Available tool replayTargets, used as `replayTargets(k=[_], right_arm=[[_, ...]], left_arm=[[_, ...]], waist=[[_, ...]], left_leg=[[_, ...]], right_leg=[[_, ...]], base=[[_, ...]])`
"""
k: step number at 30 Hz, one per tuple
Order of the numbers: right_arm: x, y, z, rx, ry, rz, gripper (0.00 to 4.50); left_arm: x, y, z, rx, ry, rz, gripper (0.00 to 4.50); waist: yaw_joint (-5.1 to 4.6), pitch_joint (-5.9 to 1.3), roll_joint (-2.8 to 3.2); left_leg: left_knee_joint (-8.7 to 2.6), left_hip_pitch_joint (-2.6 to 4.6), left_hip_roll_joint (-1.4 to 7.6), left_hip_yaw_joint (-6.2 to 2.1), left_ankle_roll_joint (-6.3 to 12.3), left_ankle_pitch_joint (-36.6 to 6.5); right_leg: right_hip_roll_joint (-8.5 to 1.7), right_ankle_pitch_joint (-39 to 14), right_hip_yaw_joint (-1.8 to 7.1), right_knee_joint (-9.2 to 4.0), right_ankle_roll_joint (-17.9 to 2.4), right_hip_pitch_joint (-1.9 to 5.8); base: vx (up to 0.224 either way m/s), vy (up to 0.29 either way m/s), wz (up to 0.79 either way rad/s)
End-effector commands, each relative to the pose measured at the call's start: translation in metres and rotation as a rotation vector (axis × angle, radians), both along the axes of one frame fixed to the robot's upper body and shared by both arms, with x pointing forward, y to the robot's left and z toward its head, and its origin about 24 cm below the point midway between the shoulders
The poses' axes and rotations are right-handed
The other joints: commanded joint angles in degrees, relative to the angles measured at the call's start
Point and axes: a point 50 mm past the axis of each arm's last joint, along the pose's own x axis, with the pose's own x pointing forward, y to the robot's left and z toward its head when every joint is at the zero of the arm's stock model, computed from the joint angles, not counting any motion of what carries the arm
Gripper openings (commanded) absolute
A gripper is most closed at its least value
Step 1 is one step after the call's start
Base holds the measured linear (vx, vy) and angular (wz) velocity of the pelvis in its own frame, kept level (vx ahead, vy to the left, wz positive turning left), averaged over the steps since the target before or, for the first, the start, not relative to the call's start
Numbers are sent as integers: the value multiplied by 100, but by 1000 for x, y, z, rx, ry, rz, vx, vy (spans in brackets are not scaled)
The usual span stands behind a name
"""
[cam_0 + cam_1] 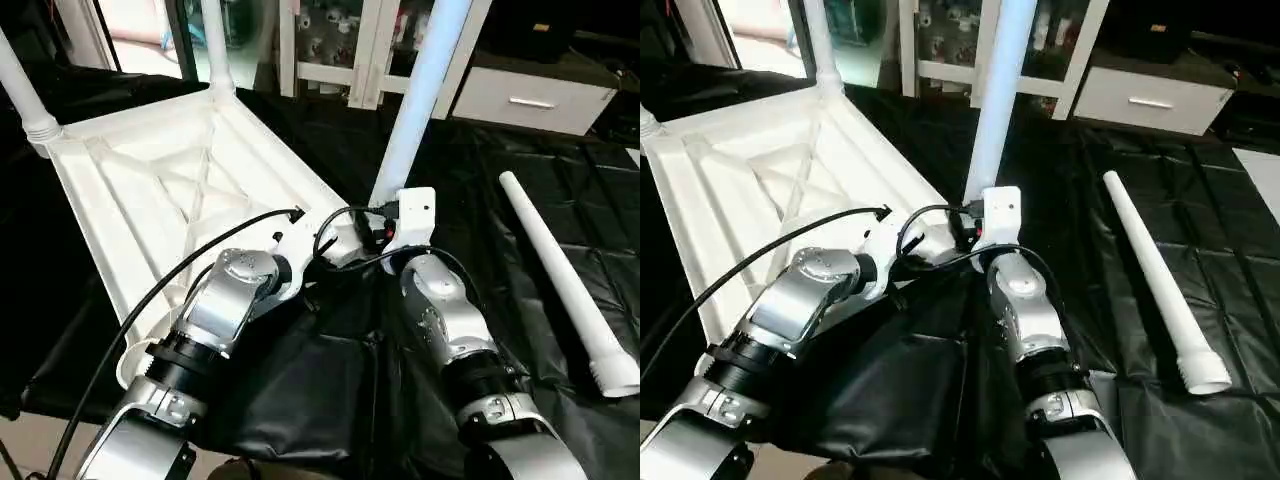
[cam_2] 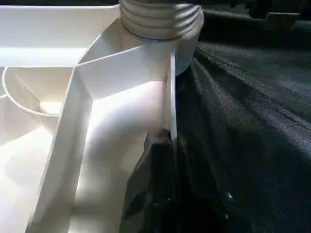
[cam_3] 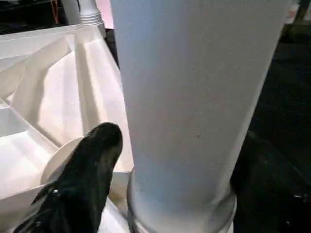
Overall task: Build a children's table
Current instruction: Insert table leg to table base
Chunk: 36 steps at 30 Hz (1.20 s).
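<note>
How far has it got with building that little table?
Three legs stand in the upturned table top, including the near one. The left gripper pinches the top's rim while the right gripper straddles that near leg. One leg lies loose on the black sheet.

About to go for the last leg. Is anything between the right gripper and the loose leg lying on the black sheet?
Nothing visible: bare black sheet separates the right gripper, now straddling the upright leg, from the loose leg. That upright leg stands between its fingers, so it must back off first.
</note>
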Motion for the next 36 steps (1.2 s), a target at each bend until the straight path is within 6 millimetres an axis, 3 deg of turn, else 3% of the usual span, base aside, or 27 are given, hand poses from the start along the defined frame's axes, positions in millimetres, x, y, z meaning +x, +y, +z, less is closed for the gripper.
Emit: replayTargets(k=[1, 2, 4, 6, 10, 13, 15, 16, 21, 25, 32, 36], right_arm=[[-13, 12, -27, -6, 134, 85, 383], [-19, 7, -17, 23, 97, 181, 388], [-22, 3, -14, 19, 87, 202, 401], [-26, -12, -9, -10, 65, 222, 419], [-35, -22, -3, 6, 53, 297, 419], [-50, -33, 1, 10, 58, 429, 419], [-56, -43, 1, -3, 66, 459, 419], [-58, -48, 2, -17, 63, 474, 419], [-68, -68, 10, -67, 40, 564, 419], [-75, -80, 18, -113, 42, 671, 419], [-75, -84, 26, -109, 17, 741, 419], [-75, -80, 26, -103, 20, 798, 419]], left_arm=[[0, -14, 21, -107, -67, -76, 0], [-1, -9, 20, -98, -67, -88, 0], [-1, -7, 20, -97, -69, -100, 0], [-5, -4, 19, -104, -60, -148, 0], [-10, 1, 14, -103, -50, -196, 0], [-14, 9, 8, -95, -34, -243, 0], [-16, 13, 5, -101, -14, -252, 0], [-18, 15, 5, -107, -12, -261, 0], [-31, 23, 3, -108, -8, -398, 0], [-39, 29, 2, -115, 14, -445, 0], [-48, 31, 4, -130, 26, -506, 0], [-51, 31, 5, -133, 30, -529, 0]], waist=[[16, -311, -24], [27, -298, -44], [57, -300, -46], [91, -327, -56], [132, -382, -49], [179, -384, 16], [188, -386, -8], [207, -387, 34], [213, -374, 28], [241, -386, 11], [247, -416, 14], [250, -409, 17]], left_leg=[[-390, 55, 364, -125, 146, -1865], [-377, 55, 355, -108, 216, -1874], [-360, 78, 359, -90, 298, -1897], [-345, 39, 366, -85, 321, -1668], [-271, 6, 361, -17, 438, -1012], [-243, -5, 365, -11, 611, -804], [-238, 2, 365, -4, 619, -856], [-234, 13, 369, -2, 601, -952], [-250, 7, 384, -14, 503, -1255], [-222, 10, 384, -3, 578, -1113], [-166, 14, 380, 7, 757, -812], [-167, 12, 379, 2, 682, -994]], right_leg=[[-321, -1595, 260, -435, -815, 156], [-311, -1662, 261, -452, -809, 154], [-317, -1845, 278, -473, -790, 124], [-320, -1795, 268, -451, -795, 156], [-296, -892, 250, -342, -1048, 176], [-269, -483, 237, -292, -1141, 204], [-270, -594, 234, -302, -1177, 209], [-283, -748, 240, -309, -1191, 194], [-291, -1165, 238, -351, -1108, 175], [-298, -1056, 240, -322, -1121, 183], [-290, -716, 226, -259, -1331, 181], [-301, -987, 227, -276, -1291, 183]], base=[[0, 0, 0], [0, 0, 0], [0, 0, 0], [0, 0, 0], [0, 0, 0], [0, 0, 0], [0, 0, 0], [0, 0, 0], [0, 0, 0], [0, 0, 0], [0, 0, 0], [0, 0, 0]])
